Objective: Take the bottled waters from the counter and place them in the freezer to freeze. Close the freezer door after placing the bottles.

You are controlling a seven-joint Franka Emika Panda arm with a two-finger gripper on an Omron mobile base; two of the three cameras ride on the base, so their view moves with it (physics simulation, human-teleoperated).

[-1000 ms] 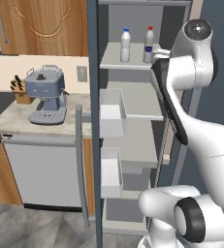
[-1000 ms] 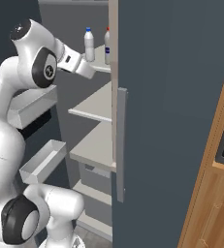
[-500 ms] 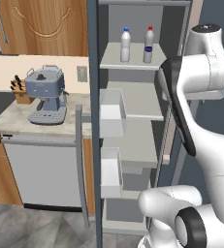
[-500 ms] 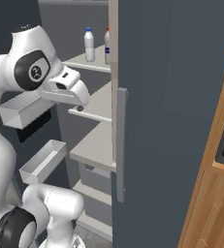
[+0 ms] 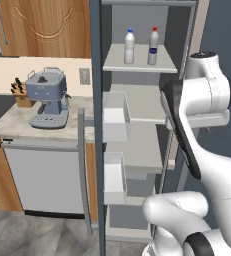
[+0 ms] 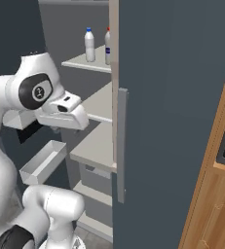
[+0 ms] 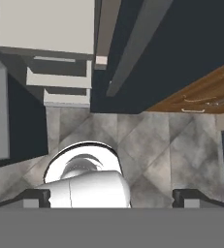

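Standing side by side on the freezer's (image 5: pixel 137 100) top shelf, both bottled waters (image 5: pixel 141 46) look placed. End effector (image 7: pixel 111 197) spread, empty. Push the freezer door (image 5: pixel 96 150) squarely beside its handle.

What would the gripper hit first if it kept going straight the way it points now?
Probably the grey tiled floor in front of the fridge. The open gripper points straight down, with nothing between its fingertips except the robot's own base below; depth is hard to judge.
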